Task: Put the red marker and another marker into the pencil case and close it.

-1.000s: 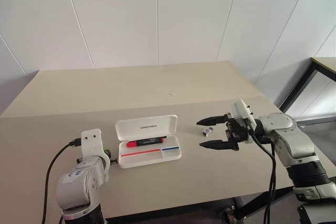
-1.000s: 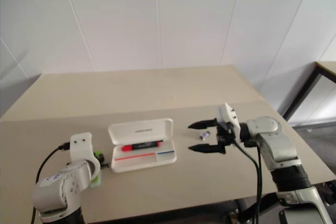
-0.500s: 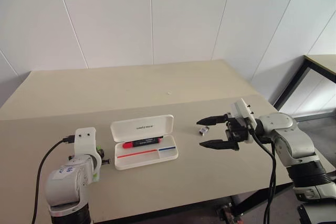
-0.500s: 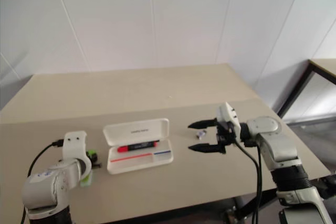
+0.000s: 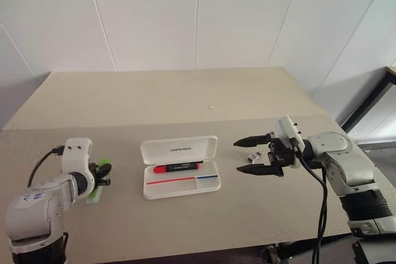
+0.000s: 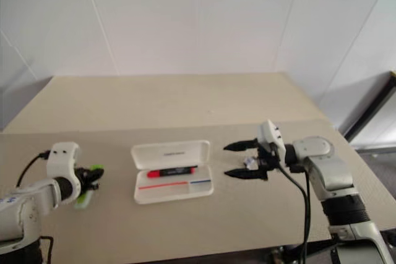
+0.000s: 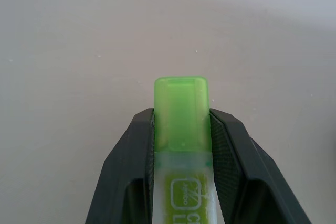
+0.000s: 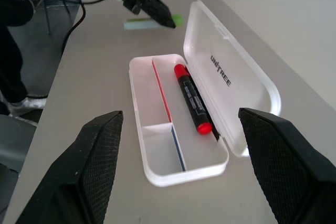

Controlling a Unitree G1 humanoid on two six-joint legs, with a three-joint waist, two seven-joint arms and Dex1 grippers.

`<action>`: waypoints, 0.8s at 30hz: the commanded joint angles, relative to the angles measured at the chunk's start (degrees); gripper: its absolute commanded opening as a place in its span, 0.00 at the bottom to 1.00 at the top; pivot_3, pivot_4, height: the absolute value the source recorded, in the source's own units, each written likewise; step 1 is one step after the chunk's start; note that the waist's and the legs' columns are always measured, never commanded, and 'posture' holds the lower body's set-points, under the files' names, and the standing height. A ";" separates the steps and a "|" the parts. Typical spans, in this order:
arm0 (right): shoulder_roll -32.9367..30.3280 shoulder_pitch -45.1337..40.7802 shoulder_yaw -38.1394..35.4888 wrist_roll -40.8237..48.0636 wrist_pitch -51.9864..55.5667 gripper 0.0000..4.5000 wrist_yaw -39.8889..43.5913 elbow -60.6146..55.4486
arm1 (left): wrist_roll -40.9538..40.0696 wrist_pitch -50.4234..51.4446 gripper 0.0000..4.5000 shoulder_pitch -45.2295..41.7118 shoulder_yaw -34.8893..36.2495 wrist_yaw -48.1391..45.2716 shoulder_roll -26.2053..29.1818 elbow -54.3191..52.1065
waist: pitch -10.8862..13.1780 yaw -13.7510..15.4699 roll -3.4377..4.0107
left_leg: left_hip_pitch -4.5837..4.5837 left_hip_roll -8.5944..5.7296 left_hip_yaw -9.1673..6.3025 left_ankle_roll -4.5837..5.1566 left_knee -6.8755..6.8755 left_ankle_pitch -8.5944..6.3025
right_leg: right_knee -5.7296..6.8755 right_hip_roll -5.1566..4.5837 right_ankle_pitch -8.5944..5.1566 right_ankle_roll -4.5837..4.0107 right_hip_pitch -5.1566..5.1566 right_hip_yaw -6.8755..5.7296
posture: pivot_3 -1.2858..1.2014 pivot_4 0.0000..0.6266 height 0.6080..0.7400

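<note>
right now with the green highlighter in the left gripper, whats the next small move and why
Probably carry the left gripper, shut on the green highlighter, rightward toward the open pencil case. The red marker already lies inside, and the highlighter is off to the case's left, so it goes in next.

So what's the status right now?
Left gripper shut on green highlighter. Right gripper open, empty. Red marker already in open pencil case. Nothing blocking.

Silver-grey arms, black ribbed fingers [image 8: 100, 161]
</note>
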 commanded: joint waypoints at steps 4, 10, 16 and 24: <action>-1.43 0.73 -2.44 1.40 -0.17 1.00 -0.16 -2.91 | -7.51 -11.35 0.24 1.02 1.44 -12.91 8.45 0.84 | 0.00 1.43 0.00 | -0.01 0.00 0.01 -0.02 0.00 -0.01 | -0.01 -0.01 -0.02 -0.04 -0.02 -0.02 | 0.52 0.24 1.00; -1.75 1.91 -3.73 3.05 0.83 1.00 -0.83 -5.60 | -15.55 -25.70 0.24 0.56 0.99 -26.46 12.52 3.01 | 0.00 1.71 0.00 | 0.00 0.00 0.03 -0.01 0.02 -0.01 | -0.01 -0.03 -0.05 -0.10 0.01 -0.07 | 0.52 0.24 1.00; -1.03 3.83 -5.04 7.49 4.04 1.00 -1.68 -11.01 | -20.69 -38.44 0.24 -1.93 -4.53 -40.73 15.33 7.30 | 0.01 1.65 0.00 | 0.01 0.01 0.04 0.01 0.02 -0.01 | 0.06 -0.02 -0.07 -0.14 0.00 -0.08 | 0.52 0.24 1.00; -0.95 6.96 -5.99 8.82 4.46 1.00 -4.92 -13.91 | -19.78 -44.22 0.24 -6.47 -19.36 -51.03 17.97 11.06 | 0.01 1.64 0.01 | 0.01 0.01 0.07 0.08 0.13 -0.01 | 0.17 0.00 -0.08 -0.12 0.02 -0.07 | 0.52 0.24 1.00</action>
